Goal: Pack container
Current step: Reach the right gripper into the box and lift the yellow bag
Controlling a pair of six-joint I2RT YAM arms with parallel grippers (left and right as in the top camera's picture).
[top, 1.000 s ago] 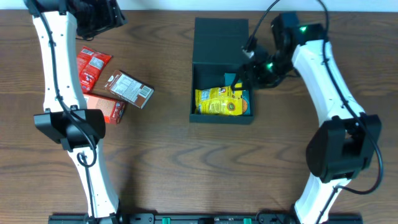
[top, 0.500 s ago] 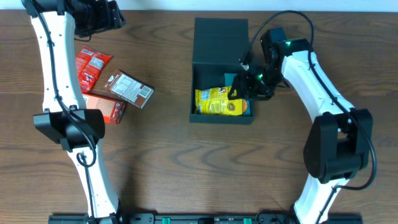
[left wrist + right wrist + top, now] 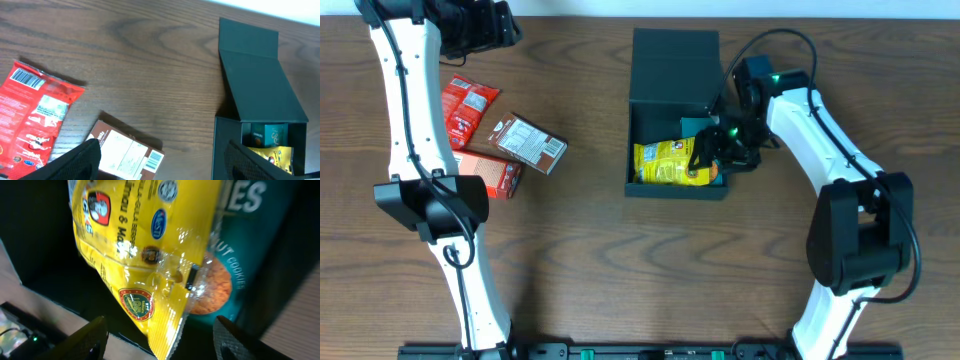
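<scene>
Overhead: the container [image 3: 675,192] sits on the table [image 3: 600,260] at mid-width, toward the far edge. Its flap lid [image 3: 675,62] is open and laid back. Inside, a yellow snack bag [image 3: 665,163] lies across the floor, with a teal carton [image 3: 698,127] behind it. The right gripper [image 3: 708,155] reaches into the box at its right side, over the bag's right end. The left gripper [image 3: 492,27] hangs at the far left corner, well apart from the box. Beside the left arm lie a red pouch [image 3: 468,108], a brown-and-white carton [image 3: 527,143] and an orange-red box [image 3: 488,172], which is partly under the arm's joint.

Left wrist: the gripper's fingers [image 3: 82,160] stand wide apart with nothing between them. Below are the red pouch and the brown-and-white carton. The container stands off to the right with bare table between, and a gripper finger hides part of the inside.

Right wrist: the yellow bag fills the view and overlaps the teal carton. The fingers [image 3: 90,340] are spread, and the bag's lower corner hangs between them without visibly touching either.
</scene>
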